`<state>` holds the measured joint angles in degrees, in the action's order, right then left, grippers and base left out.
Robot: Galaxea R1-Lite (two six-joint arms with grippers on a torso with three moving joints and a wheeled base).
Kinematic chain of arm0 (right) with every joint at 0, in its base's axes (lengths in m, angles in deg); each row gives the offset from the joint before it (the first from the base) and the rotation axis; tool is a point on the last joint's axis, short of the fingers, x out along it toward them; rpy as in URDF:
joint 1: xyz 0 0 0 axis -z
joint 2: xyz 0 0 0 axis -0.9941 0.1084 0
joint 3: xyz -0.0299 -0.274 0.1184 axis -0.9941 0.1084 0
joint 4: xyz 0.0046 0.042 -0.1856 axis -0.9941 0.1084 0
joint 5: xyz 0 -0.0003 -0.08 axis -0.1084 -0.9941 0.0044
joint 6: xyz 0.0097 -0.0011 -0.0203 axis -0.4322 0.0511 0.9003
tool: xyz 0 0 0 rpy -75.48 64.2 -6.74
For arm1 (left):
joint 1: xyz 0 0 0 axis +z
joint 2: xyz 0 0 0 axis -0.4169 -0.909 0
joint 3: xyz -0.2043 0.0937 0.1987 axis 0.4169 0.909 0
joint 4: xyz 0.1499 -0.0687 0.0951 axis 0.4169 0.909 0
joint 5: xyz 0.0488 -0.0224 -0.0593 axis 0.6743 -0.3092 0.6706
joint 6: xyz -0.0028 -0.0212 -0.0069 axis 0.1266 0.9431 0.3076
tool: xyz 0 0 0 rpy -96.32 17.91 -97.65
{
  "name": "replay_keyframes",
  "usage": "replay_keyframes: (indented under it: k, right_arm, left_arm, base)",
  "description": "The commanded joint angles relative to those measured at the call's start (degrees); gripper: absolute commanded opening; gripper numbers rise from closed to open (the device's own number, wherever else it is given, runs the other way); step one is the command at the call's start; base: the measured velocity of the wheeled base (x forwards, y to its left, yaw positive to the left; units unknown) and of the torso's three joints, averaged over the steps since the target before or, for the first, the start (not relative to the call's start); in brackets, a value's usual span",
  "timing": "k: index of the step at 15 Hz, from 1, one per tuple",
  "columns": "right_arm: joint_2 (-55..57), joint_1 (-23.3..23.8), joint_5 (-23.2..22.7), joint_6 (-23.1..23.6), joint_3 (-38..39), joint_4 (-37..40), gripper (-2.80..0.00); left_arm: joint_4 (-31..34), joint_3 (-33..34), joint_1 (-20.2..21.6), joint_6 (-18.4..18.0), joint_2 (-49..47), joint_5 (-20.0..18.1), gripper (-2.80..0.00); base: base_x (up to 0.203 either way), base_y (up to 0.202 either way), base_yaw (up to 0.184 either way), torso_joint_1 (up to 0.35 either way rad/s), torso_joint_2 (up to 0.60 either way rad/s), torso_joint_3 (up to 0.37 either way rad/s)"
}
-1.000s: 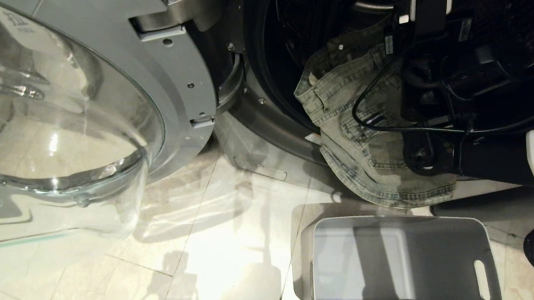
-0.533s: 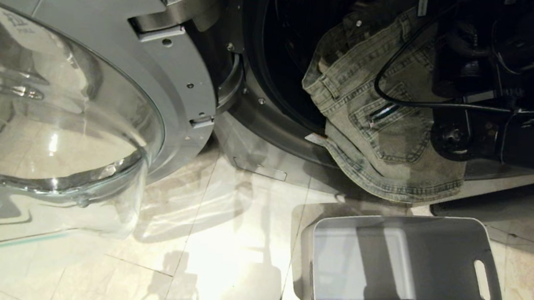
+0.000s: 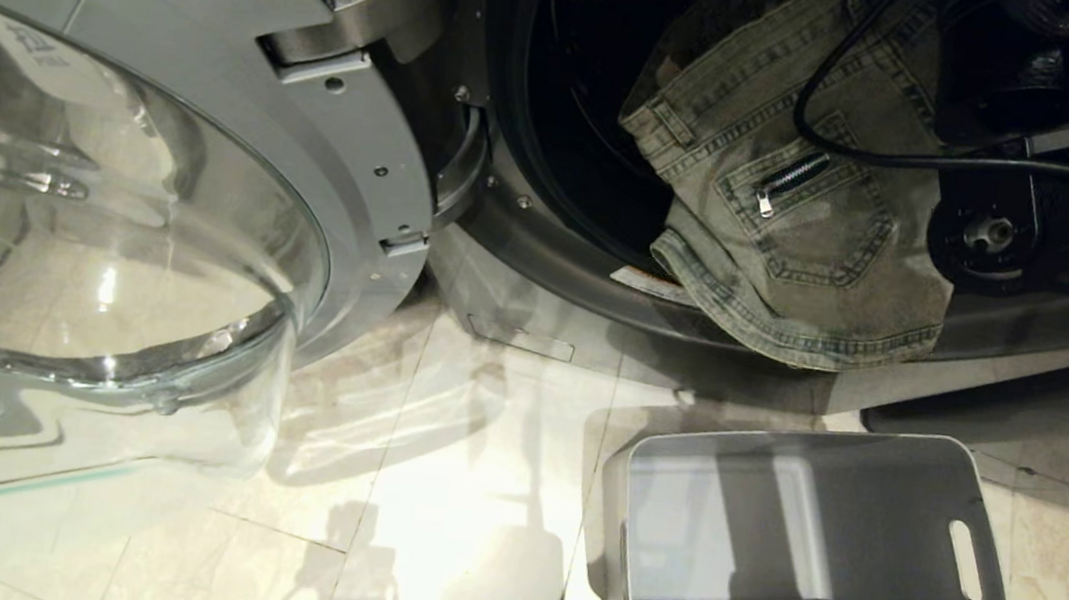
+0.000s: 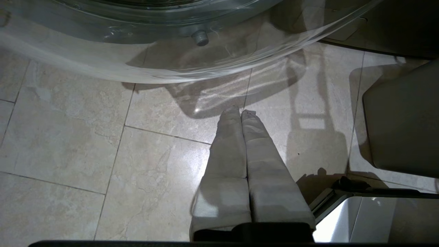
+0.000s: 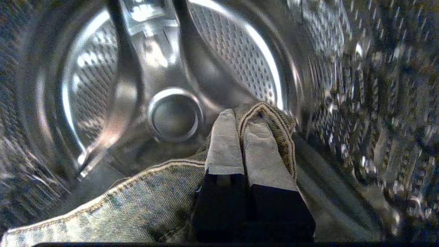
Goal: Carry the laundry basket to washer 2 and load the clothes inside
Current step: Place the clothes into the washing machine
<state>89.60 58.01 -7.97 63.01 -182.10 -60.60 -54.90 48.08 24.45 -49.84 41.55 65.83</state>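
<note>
The clothes (image 3: 803,240), faded grey-green denim with a zip pocket, hang over the lower lip of the open washer's drum mouth (image 3: 578,94); the washer's label is in view. My right arm (image 3: 1005,233) reaches into the drum, and its gripper is hidden in the head view. Inside the steel drum, the right gripper (image 5: 240,115) is shut on a thick seam of the clothes (image 5: 286,133). The grey laundry basket (image 3: 899,543) stands empty on the floor below the drum mouth. My left gripper (image 4: 240,111) is shut on nothing, low over the tiles.
The washer's round glass door (image 3: 104,191) stands swung open at the left, close above the floor. Pale glossy tiles (image 3: 428,529) lie between door and basket. The basket's outer wall (image 4: 404,120) is beside the left gripper. A black cable (image 3: 863,151) crosses the denim.
The right arm has pushed up and deeper into the drum, pulling the clothes with it; their hanging hem has risen. The basket, door and left gripper have stayed put.
</note>
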Motion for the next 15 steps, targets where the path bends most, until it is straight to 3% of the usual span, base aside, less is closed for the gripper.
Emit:
replay_keyframes:
  k: [1, 8, 15]
  right_arm:
    - [-0.53, -0.43, 0.10, 0.40, 0.05, -0.40, -2.80]
    - [-0.48, -2.18, 0.24, 1.60, 0.82, -0.56, -2.80]
    - [11.60, -2.10, 0.71, 0.88, 1.79, -7.14, -2.80]
  left_arm:
    - [-0.02, 0.00, 0.01, 0.03, -0.07, 0.02, -2.80]
    - [-0.02, 0.00, 0.01, 0.03, -0.07, 0.02, -2.80]
    - [-0.02, 0.00, 0.01, 0.03, -0.07, 0.02, -2.80]
  base:
    - [0.000, 0.000, 0.000, 0.000, 0.00, 0.000]
    - [0.000, 0.000, 0.000, 0.000, 0.00, 0.000]
    - [0.000, 0.000, 0.000, 0.000, 0.00, 0.000]
